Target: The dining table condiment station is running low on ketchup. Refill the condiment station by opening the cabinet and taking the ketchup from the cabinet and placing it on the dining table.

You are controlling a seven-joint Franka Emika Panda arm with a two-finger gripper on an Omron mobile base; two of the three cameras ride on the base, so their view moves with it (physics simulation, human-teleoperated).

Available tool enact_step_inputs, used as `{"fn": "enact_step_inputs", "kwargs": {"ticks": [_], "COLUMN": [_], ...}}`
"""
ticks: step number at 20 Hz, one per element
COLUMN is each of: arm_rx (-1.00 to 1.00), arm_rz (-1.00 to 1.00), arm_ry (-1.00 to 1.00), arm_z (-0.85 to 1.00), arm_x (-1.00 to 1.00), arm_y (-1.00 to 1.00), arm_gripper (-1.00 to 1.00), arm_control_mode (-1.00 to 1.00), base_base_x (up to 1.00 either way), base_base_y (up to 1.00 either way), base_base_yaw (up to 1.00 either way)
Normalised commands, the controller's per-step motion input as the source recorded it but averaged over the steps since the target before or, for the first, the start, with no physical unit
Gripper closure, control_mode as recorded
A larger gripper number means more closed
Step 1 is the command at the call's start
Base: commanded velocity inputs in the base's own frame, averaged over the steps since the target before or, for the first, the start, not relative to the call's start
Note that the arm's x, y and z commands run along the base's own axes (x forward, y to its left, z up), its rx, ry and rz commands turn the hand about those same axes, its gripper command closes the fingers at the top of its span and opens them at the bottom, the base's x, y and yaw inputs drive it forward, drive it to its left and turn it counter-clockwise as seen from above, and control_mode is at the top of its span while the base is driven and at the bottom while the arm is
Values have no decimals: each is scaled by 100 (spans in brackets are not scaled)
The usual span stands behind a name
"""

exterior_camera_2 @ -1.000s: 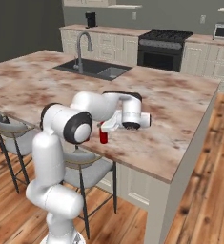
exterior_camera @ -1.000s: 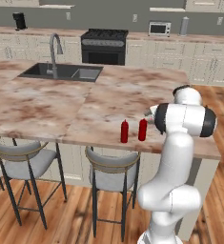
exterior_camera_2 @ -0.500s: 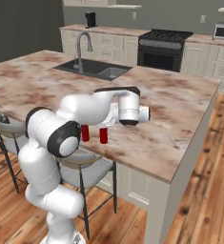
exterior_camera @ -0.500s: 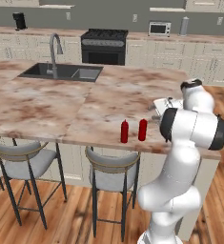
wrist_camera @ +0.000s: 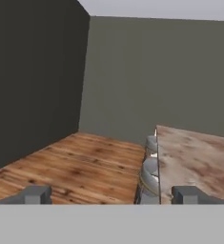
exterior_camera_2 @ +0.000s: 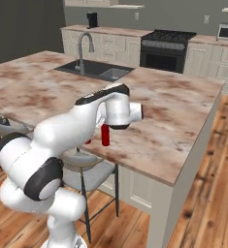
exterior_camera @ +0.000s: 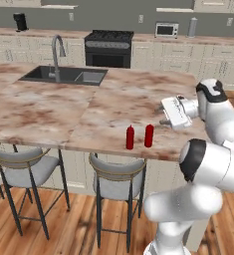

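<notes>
The long marbled worktop [exterior_camera: 49, 107], with its sink [exterior_camera: 63, 75] toward 11 o'clock, already carries two red bottles upright near its front edge, side by side. One of them must be the ketchup [exterior_camera: 149, 135], with a second red bottle [exterior_camera: 130, 137] at its 9 o'clock, though I cannot tell which was delivered. The tool [exterior_camera: 166, 114] hovers at the ketchup's 2 o'clock, fingers spread and empty, so the task looks essentially done.
</notes>
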Motion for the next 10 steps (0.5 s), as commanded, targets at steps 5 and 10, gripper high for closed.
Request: {"fn": "enact_step_inputs", "kwargs": {"ticks": [5,10], "arm_rx": [-8,-10], "arm_rz": [-9,-11], "arm_ry": [-14,-13], "arm_z": [42,46], "arm_x": [-97,-100], "arm_y": [48,50], "arm_gripper": [-100,-100], "arm_control_mode": [-100,-100], "base_base_x": [0,0], "base_base_y": [0,0], "base_base_yaw": [0,0]}}
